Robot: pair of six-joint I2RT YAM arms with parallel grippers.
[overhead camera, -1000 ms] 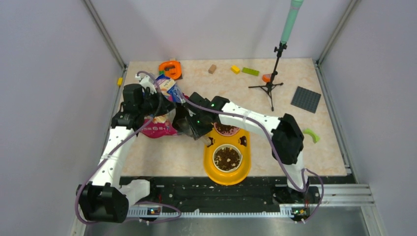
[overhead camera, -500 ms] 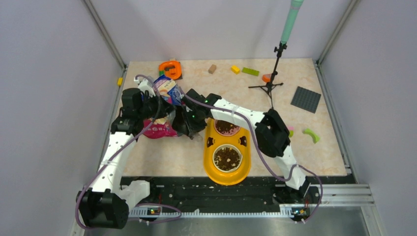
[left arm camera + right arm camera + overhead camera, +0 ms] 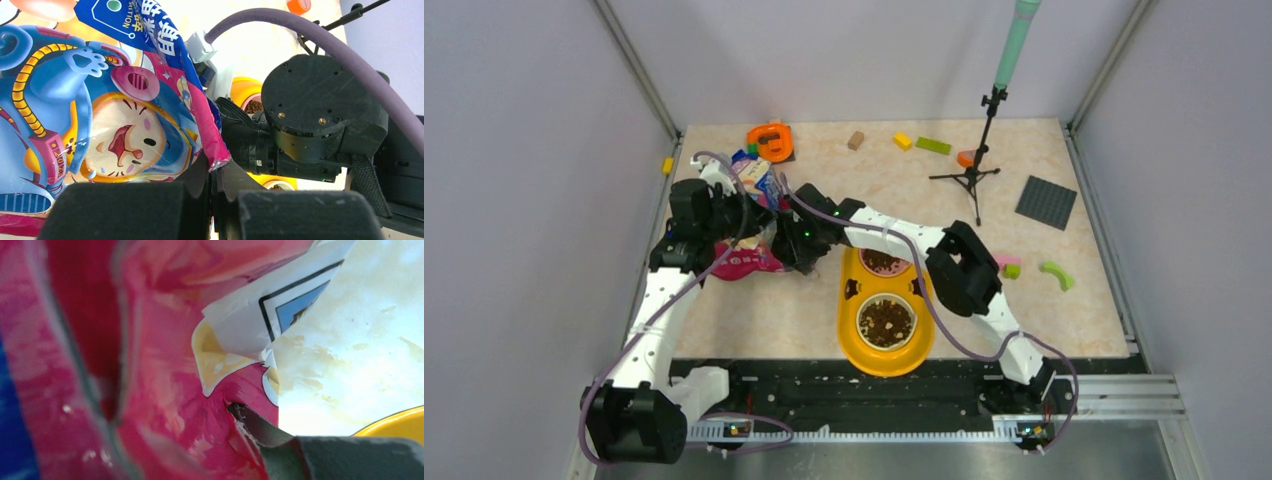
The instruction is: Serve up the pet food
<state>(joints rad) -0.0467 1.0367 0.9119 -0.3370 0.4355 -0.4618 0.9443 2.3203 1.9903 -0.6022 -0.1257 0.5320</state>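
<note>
Marbled table (image 3: 774, 310): pet food (image 3: 886, 320) already lies in both bowls of the yellow feeder (image 3: 924, 300). Beside it, the left gripper (image 3: 215, 200) is pinched tight on the cat-food bag (image 3: 125, 135), and the right gripper (image 3: 782, 243) apparently holds a scoop at its edge. Likely remaining: set bag down.

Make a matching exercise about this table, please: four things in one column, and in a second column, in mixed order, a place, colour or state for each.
Things:
1. bag
2. near bowl
3. plate
4. tripod

Descriptions:
A. dark grey, lying flat at the far right
B. standing upright near the far edge
C. filled with brown kibble
D. magenta and blue, pinched by the left gripper

Pairs: 1-D, 2-C, 3-A, 4-B
</note>
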